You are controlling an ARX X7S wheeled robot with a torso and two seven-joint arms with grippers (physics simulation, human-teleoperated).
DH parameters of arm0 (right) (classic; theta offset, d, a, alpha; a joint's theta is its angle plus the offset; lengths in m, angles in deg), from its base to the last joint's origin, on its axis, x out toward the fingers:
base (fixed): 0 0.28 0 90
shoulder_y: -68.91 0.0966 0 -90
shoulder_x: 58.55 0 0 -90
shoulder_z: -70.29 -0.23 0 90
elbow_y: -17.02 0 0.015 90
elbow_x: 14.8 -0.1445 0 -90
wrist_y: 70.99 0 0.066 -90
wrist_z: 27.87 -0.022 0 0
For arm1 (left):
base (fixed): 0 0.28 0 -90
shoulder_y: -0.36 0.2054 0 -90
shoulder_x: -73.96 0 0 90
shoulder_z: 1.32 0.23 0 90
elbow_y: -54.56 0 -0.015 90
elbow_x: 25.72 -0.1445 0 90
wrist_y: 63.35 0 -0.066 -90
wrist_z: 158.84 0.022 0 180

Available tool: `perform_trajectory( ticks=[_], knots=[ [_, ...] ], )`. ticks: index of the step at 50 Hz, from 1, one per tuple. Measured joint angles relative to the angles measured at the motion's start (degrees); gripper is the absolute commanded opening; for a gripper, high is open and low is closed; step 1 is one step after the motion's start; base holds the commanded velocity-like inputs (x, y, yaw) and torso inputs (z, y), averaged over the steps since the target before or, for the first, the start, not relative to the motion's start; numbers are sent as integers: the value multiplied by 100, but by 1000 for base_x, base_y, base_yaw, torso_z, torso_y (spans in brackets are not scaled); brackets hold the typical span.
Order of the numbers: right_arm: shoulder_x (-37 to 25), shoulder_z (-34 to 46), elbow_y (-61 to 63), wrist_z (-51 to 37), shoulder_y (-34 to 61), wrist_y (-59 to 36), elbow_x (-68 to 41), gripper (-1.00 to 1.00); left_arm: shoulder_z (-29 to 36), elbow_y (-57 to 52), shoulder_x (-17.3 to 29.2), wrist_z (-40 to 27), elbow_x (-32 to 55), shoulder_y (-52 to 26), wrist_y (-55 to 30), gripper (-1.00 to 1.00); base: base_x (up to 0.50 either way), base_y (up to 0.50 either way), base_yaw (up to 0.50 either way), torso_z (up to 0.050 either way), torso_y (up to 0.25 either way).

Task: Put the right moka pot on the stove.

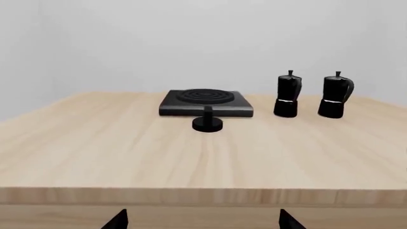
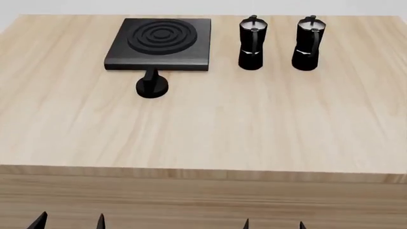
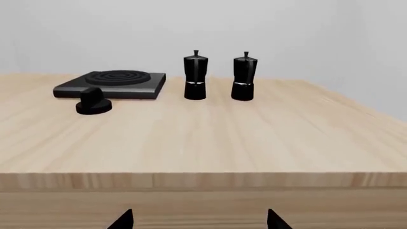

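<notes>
The right moka pot (image 2: 309, 44) stands upright at the far right of the wooden table, black with a knobbed lid; it also shows in the left wrist view (image 1: 334, 95) and right wrist view (image 3: 244, 77). The stove (image 2: 161, 44), a flat black slab with concentric rings, lies at the far left; it shows too in the wrist views (image 1: 205, 102) (image 3: 113, 84). My left gripper (image 2: 68, 222) and right gripper (image 2: 273, 225) are both open and empty, below the table's front edge, far from the pot. Only their fingertips show.
A second, identical moka pot (image 2: 252, 43) stands just left of the right one. A small round black knob (image 2: 152, 86) sits in front of the stove. The table's front edge (image 2: 203, 172) runs across just ahead of both grippers.
</notes>
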Motion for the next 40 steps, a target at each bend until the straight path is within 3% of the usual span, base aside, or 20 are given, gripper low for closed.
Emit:
perform_trajectory(
  ticks=[8,40],
  knots=[
    [-34,50,-53,-55,32,3,-39,100,64,37,37,-63,2,-11,79,100,0,0,0,27,0],
    [-159,261,-148,-333,67,60,-5,100,214,190,138,-348,47,-50,277,100,158,0,0,0,0]
  ],
)
